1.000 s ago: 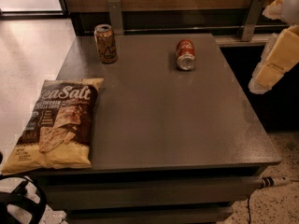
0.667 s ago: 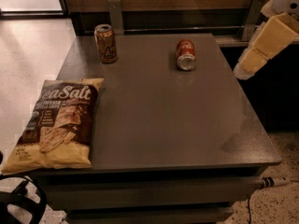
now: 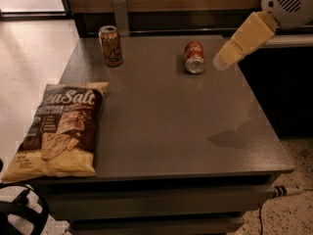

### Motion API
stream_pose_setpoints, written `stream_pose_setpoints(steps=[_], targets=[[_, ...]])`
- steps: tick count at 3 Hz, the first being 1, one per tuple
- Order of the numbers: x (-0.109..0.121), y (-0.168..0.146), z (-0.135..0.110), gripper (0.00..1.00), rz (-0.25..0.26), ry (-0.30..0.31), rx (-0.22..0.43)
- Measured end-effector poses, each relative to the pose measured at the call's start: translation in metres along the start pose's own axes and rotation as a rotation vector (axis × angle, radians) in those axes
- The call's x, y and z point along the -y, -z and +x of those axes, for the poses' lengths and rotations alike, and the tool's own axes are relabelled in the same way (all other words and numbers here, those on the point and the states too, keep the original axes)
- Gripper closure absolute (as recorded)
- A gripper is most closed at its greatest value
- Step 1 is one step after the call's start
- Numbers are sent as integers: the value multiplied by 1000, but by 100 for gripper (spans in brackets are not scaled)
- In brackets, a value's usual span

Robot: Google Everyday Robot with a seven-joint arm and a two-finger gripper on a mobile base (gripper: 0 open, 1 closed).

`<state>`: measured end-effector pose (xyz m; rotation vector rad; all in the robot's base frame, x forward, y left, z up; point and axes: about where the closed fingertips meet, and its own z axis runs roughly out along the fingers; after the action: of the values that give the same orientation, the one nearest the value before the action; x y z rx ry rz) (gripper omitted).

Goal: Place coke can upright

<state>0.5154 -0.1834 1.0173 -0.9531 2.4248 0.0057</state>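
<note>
The coke can is red with white lettering and lies on its side at the back right of the grey table, its silver end facing the camera. My gripper comes in from the upper right on a cream-coloured arm and hangs above the table just right of the can, apart from it and holding nothing that I can see.
A tan can stands upright at the back left of the table. A Sea Salt chip bag lies flat at the front left. A wooden wall panel runs behind the table. The floor drops away at the right edge.
The gripper has moved left from the frame's right edge to a spot just beside the coke can. The cans and bag have not moved.
</note>
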Motion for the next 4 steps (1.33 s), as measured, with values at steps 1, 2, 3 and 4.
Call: stream_pose_setpoints(steps=[1,2,3,4], targets=[[16,-20,0,0,68,-151,-3],[40,-36,2,0,105,-352,23],[67,-47,-2,0,110,-495,28],[94,-53,-13,0,102,-562,31]])
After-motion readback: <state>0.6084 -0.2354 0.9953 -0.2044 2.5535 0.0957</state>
